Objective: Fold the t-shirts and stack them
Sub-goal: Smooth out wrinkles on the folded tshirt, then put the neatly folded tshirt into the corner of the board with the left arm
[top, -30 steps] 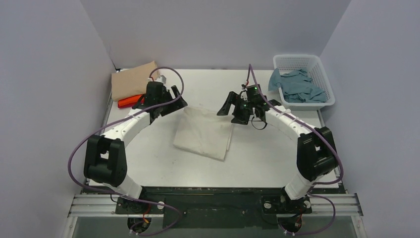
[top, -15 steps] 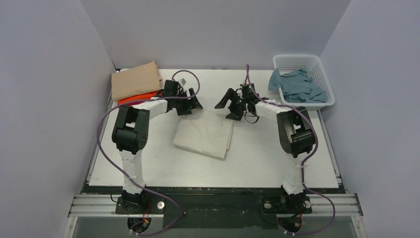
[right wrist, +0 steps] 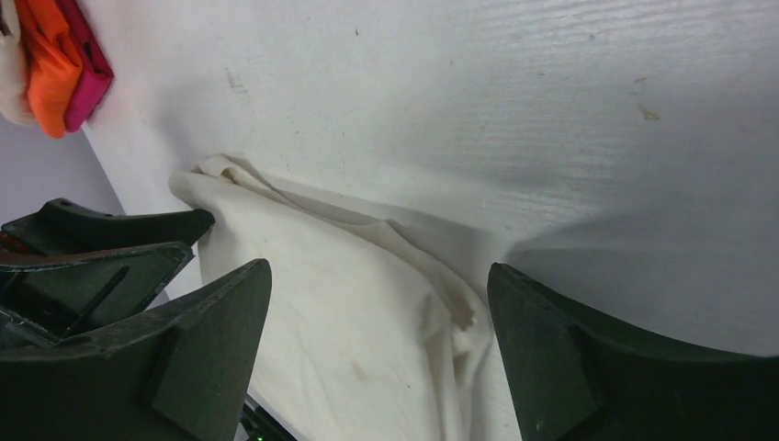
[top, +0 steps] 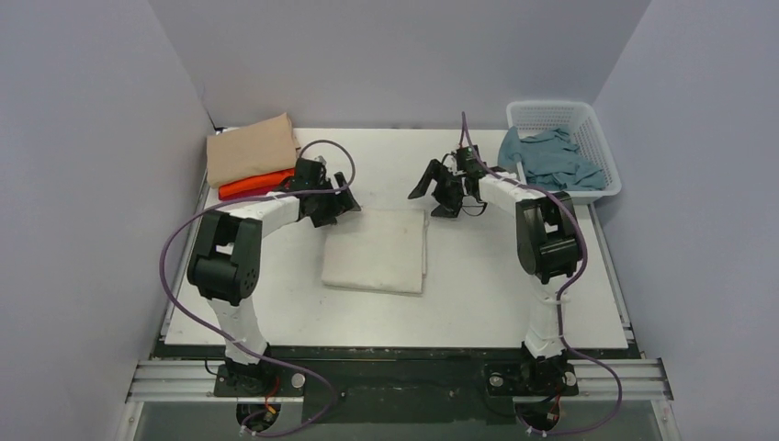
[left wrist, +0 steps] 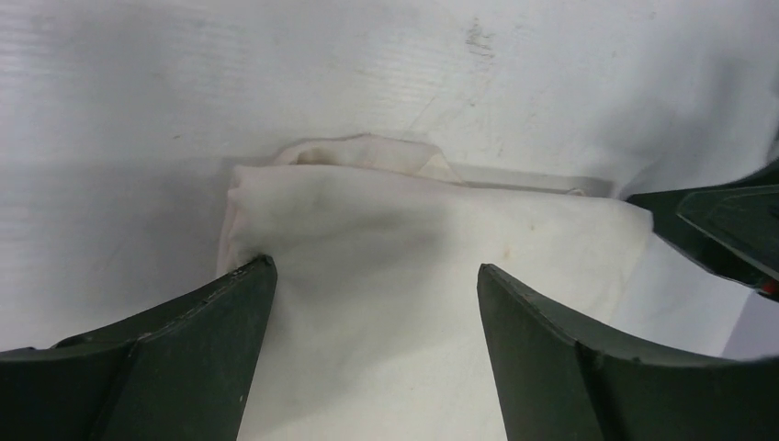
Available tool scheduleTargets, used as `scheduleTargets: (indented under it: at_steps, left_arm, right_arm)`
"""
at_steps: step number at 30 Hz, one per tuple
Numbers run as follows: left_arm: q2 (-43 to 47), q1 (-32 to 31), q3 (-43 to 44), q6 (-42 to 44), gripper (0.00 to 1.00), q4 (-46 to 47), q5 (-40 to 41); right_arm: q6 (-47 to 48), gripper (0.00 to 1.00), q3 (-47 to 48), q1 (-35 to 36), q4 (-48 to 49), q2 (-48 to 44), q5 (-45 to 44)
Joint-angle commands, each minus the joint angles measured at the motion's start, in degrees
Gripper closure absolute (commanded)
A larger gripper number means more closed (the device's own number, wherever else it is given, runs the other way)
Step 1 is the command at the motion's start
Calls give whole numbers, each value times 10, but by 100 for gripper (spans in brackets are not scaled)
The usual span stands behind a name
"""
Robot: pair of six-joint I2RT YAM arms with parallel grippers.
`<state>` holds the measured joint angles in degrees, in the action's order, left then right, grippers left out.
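A folded cream t-shirt [top: 377,253] lies flat in the middle of the table. My left gripper [top: 342,208] is open at its far left corner, and the left wrist view shows its jaws [left wrist: 377,273] spread over the cream cloth [left wrist: 413,239] without pinching it. My right gripper [top: 434,197] is open just past the shirt's far right corner, its jaws [right wrist: 378,274] apart above the cloth's layered edge [right wrist: 349,312]. A folded tan shirt [top: 250,152] lies on orange and red ones [top: 250,186] at the far left. A grey-blue shirt [top: 551,159] lies in the basket.
A white lattice basket [top: 588,118] stands at the far right corner. Grey walls close in the left, back and right sides. The orange [right wrist: 46,55] and red [right wrist: 87,69] shirts show at the top left of the right wrist view.
The cream shirt has turned from tilted to square with the table edges. Both arms have pulled in; the right gripper has shifted back and the left has come to the shirt's far left corner.
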<state>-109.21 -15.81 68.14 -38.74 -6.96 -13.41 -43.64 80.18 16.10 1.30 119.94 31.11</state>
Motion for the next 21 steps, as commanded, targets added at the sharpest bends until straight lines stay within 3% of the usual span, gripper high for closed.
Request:
scheduleTargets:
  at_steps: [1, 4, 10, 15, 21]
  left_arm:
    - [85, -1, 55, 33, 8, -109, 113]
    - [129, -5, 61, 45, 8, -133, 136]
    - [220, -7, -42, 37, 8, -148, 187]
    - [214, -9, -96, 47, 8, -147, 154]
    - [180, -31, -120, 52, 8, -135, 148]
  right_arm:
    - [99, 14, 85, -5, -153, -57, -51]
    - [117, 10, 104, -6, -204, -113, -125]
    - [107, 4, -52, -2, -178, -259, -197]
    - [84, 3, -216, 4, -129, -396, -240]
    - [83, 2, -297, 9, -161, -497, -268]
